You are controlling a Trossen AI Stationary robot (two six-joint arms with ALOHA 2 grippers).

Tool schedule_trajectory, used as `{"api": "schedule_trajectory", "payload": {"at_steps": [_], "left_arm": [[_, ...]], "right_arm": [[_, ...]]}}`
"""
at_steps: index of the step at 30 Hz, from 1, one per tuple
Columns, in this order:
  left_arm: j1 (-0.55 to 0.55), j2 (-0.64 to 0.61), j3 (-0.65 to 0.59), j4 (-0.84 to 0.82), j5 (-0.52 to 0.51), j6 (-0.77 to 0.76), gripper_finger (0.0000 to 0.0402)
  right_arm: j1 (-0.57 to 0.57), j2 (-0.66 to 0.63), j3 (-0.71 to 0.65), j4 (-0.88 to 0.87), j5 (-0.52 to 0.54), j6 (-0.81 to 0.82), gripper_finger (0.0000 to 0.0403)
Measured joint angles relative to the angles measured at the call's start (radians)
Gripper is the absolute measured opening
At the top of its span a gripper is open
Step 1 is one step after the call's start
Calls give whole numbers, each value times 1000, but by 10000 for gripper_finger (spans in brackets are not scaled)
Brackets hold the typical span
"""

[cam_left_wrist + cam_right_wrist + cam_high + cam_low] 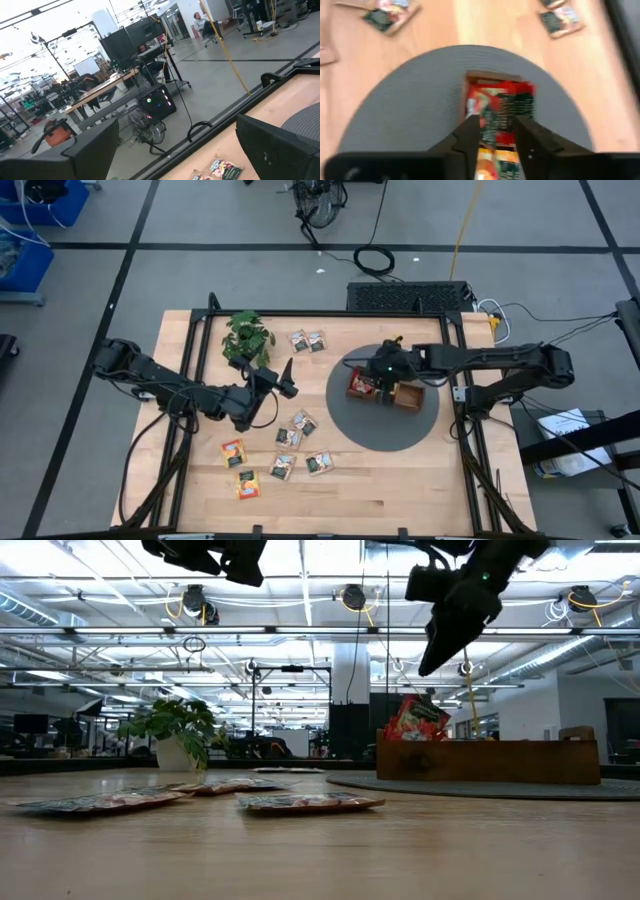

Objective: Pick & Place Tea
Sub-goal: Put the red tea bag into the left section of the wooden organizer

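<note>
Now the right hand [496, 131] hovers above the tray [408, 396] on the grey mat [345, 415], fingers slightly apart over red tea [500, 107] standing inside; left hand [283, 382] hangs wide open above the table [400, 480]

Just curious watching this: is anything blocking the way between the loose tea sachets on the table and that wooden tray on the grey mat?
Nothing visible does. Bare table and grey mat lie between the loose sachets and the wooden tray. The plant stands off to the side.

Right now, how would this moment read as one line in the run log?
right gripper: slightly open above red sachets in wooden tray | left gripper: open, raised near plant | loose sachets: on table
</note>
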Motion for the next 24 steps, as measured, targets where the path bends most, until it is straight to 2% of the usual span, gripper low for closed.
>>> {"api": "schedule_trajectory", "payload": {"at_steps": [2, 6, 13, 18, 24], "left_arm": [[0, 0, 0, 0, 0, 11, 392], [0, 0, 0, 0, 1, 13, 392], [0, 0, 0, 0, 8, 18, 392], [0, 0, 0, 0, 9, 18, 392], [0, 0, 0, 1, 9, 14, 392]], "right_arm": [[2, 2, -25, 17, -42, -2, 76], [2, 17, -90, -1, -38, 9, 10], [31, 5, -160, 54, -120, 67, 1], [16, 49, -235, 165, -116, 52, 0], [-12, 90, -243, 305, -114, 6, 0]]}}
